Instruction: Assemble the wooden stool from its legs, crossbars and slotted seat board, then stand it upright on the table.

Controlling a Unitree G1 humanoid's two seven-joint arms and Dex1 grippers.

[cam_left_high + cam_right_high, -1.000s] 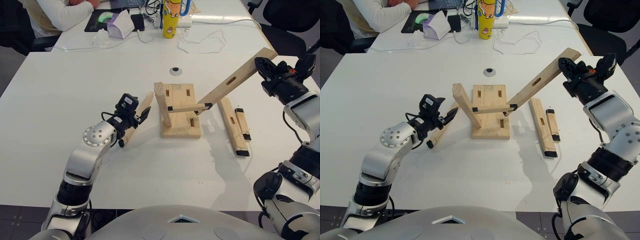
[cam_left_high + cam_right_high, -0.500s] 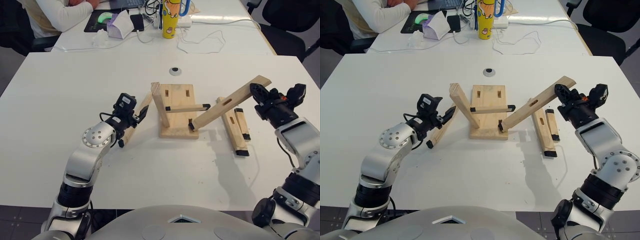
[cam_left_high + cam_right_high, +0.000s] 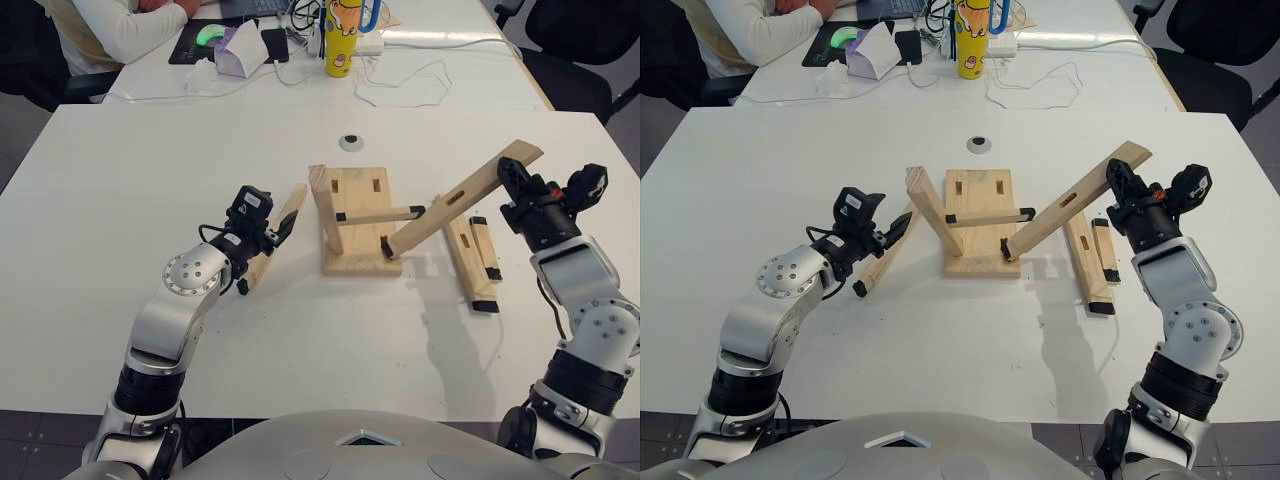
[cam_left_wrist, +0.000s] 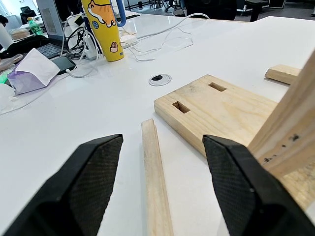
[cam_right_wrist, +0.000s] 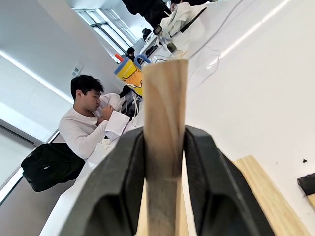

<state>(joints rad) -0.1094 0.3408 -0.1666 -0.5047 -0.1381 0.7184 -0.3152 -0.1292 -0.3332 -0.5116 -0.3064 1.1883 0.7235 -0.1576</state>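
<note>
Right arm [image 3: 578, 285] bent upward — jaws clamped on a slanted leg [image 3: 450, 200] whose low end touches the seat board [image 3: 362, 225]; left arm [image 3: 195, 282] stretched low — jaws apart over a flat leg [image 3: 290, 208] left of the board.

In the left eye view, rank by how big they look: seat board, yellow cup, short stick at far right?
seat board
yellow cup
short stick
The cup is farther back, yet looks bigger than the stick.

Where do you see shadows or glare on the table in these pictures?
Left eye view: the raised leg casts a soft shadow on the table, toward the robot. Right wrist view: a bright streak of glare crosses the table.
</note>
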